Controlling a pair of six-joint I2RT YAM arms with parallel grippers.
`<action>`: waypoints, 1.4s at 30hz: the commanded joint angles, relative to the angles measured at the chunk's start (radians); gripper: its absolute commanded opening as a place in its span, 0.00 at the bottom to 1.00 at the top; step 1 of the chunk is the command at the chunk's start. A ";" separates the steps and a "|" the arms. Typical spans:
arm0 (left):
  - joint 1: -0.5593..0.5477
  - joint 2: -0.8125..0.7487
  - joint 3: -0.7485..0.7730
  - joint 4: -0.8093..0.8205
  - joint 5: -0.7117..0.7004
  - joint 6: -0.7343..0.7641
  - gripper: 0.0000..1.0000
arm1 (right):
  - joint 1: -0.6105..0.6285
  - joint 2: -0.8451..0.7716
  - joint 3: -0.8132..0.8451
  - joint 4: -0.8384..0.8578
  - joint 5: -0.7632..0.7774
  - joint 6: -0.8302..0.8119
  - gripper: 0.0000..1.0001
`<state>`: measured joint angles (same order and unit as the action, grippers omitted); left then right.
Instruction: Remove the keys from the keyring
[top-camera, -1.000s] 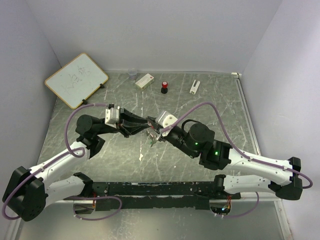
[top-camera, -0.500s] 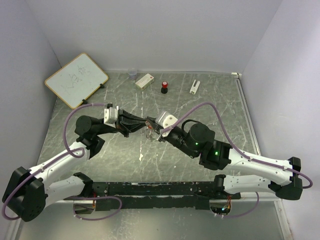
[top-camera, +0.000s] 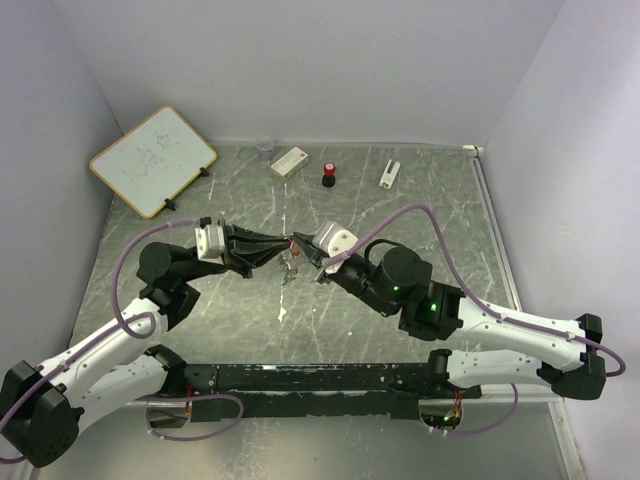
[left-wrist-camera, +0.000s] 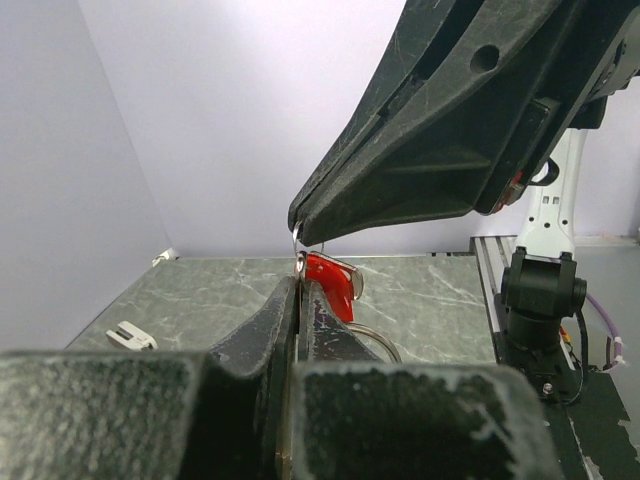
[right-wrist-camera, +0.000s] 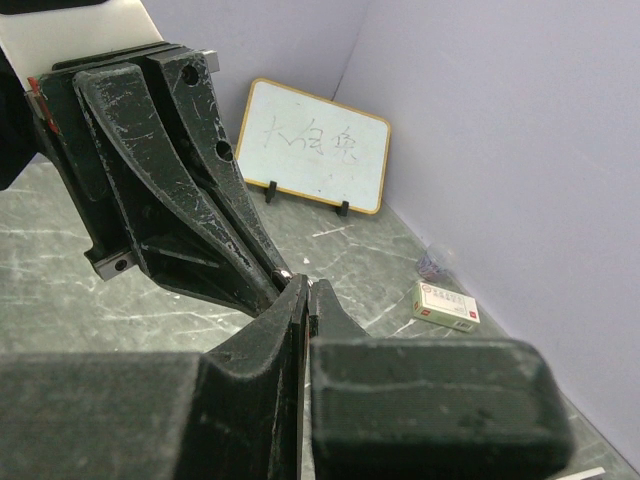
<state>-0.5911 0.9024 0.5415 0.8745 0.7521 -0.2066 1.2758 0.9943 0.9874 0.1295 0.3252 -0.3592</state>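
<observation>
Where the left arm (top-camera: 110, 340) leaves its base, it bends at the elbow and lies nearly level, its wrist pointing right toward the middle of the counter (top-camera: 420, 215). The left jaws are pressed together on the silver keyring (left-wrist-camera: 376, 336), with the red-headed key (left-wrist-camera: 331, 284) just beyond their tips. The keys (top-camera: 288, 266) hang just below the meeting tips. The right arm (top-camera: 500, 325) stretches leftward from its base. The right jaws are closed tight too, pinching the wire from above, tip to tip with the left jaws.
</observation>
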 joint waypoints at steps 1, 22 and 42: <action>0.004 -0.017 -0.006 0.035 -0.048 0.017 0.07 | 0.001 0.004 0.020 0.012 0.052 -0.017 0.00; 0.004 -0.108 -0.024 0.088 -0.043 -0.014 0.07 | 0.001 0.016 -0.033 -0.005 0.109 -0.010 0.00; 0.004 -0.133 -0.012 0.130 -0.045 -0.032 0.07 | 0.002 0.063 -0.058 -0.016 0.088 0.025 0.00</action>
<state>-0.5900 0.7853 0.5007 0.8410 0.7113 -0.2165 1.2888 1.0405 0.9627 0.1730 0.3740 -0.3447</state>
